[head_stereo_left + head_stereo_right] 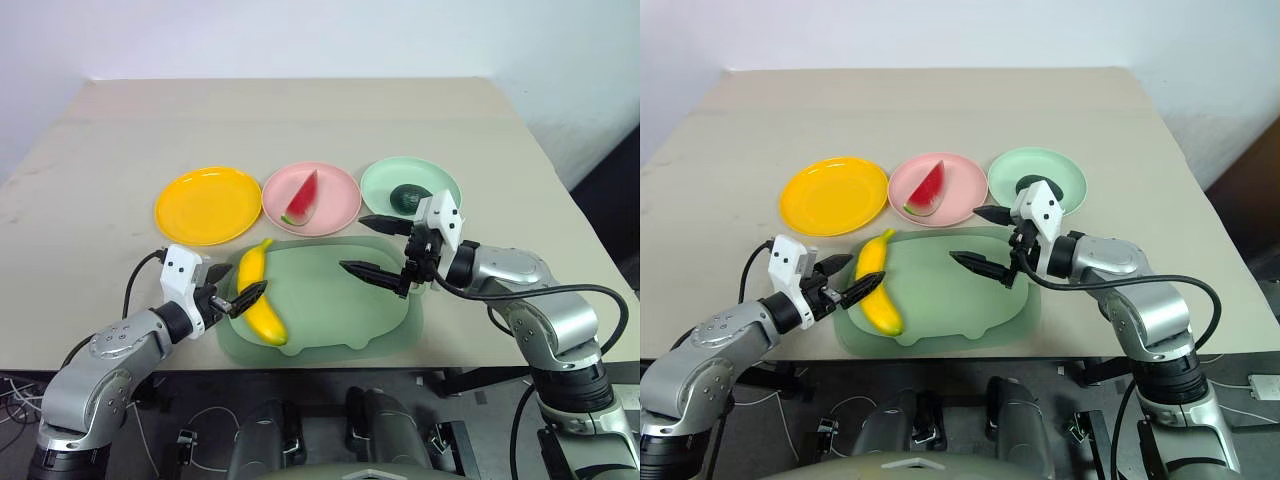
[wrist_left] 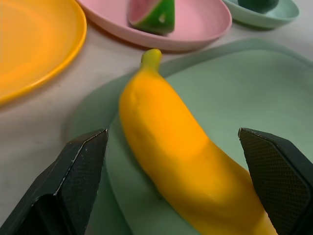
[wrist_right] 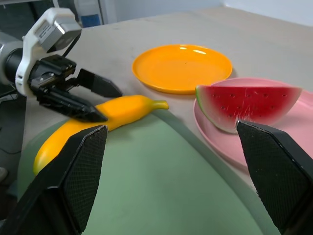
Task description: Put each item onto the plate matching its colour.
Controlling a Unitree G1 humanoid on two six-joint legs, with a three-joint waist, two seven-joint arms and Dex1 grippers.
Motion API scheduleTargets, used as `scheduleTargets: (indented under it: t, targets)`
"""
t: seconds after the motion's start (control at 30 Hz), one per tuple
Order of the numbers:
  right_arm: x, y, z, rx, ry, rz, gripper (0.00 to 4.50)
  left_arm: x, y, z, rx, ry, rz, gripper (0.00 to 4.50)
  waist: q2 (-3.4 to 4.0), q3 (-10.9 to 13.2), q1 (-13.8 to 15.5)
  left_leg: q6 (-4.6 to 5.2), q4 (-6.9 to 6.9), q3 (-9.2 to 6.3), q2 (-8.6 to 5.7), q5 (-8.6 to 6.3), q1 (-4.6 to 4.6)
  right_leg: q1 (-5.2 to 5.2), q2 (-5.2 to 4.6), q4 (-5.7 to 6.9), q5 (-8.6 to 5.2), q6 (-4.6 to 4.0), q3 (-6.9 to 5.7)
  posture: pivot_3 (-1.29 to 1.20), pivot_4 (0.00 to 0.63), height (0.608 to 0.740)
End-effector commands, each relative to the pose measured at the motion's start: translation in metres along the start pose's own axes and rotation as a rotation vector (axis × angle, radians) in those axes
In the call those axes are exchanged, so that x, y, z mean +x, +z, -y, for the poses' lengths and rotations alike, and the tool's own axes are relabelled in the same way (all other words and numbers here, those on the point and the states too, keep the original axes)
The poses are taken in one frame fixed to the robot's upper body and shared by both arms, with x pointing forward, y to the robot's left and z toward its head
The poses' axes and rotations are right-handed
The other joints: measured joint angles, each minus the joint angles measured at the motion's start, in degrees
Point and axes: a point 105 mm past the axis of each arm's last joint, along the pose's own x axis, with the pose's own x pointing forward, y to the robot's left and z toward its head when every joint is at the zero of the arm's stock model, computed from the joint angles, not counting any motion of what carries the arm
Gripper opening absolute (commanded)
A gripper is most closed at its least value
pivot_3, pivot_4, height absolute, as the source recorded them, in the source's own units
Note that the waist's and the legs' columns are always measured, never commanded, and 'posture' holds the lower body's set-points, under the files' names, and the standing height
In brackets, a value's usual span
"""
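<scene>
While both pincers gape wide, the left pincer (image 1: 240,296) straddles the smooth, curved banana (image 1: 259,305).

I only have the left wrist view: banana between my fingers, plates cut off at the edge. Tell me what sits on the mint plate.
Observer: The head view shows the small dark-green avocado resting on the mint plate.
Operator: Report where the right gripper is.
Observer: The right gripper hovers open above the pig-shaped board, in front of the mint plate, holding nothing.
Operator: Say whether the yellow plate is free.
Observer: The yellow plate carries nothing; the banana lies on the board's left edge, with the open left gripper around its middle. The watermelon wedge already sits on the pink plate.
</scene>
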Motion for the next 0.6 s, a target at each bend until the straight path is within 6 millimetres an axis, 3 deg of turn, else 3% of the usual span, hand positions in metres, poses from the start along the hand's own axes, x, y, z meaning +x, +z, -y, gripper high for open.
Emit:
scheduleTargets:
  t: [0.03, 0.27, 0.37, 0.6]
  targets:
    - [-0.001, 0.012, -0.007, -0.042, 0.027, 0.025, 4.46, 0.002, -0.006, 0.016, -0.013, -0.066, -0.068, 4.5, 0.0, 0.0, 0.34, 0.0, 0.0, 0.01, 0.0, 0.0, 0.0, 0.0, 0.0, 0.0, 0.0, 0.0, 0.01, 0.0, 0.15, 0.696]
    - [-0.002, 0.008, -0.008, -0.042, 0.022, 0.022, 4.46, 0.012, 0.0, 0.017, -0.038, -0.09, -0.084, 4.5, 0.0, 0.0, 0.84, -0.01, 0.01, 0.01, 0.0, 0.01, 0.0, 0.0, 0.0, 0.0, 0.01, -0.01, 0.01, 0.0, 0.15, 0.696]
    - [-0.002, 0.004, -0.006, -0.045, 0.008, 0.017, 4.5, 0.014, -0.003, 0.019, -0.055, -0.117, -0.143, 3.87, 0.0, 0.0, 0.9, -0.02, 0.01, 0.0, 0.0, 0.01, 0.0, 0.01, 0.01, 0.02, 0.01, -0.01, 0.0, 0.0, 0.15, 0.696]
    - [-0.004, -0.001, -0.005, -0.045, -0.008, 0.004, 4.5, 0.018, -0.004, 0.014, -0.085, -0.102, -0.19, 1.77, 0.0, -0.01, 0.88, -0.04, 0.01, -0.01, 0.0, 0.03, 0.1, 0.1, 0.02, 0.04, 0.01, 0.0, 0.0, 0.0, 0.15, 0.696]
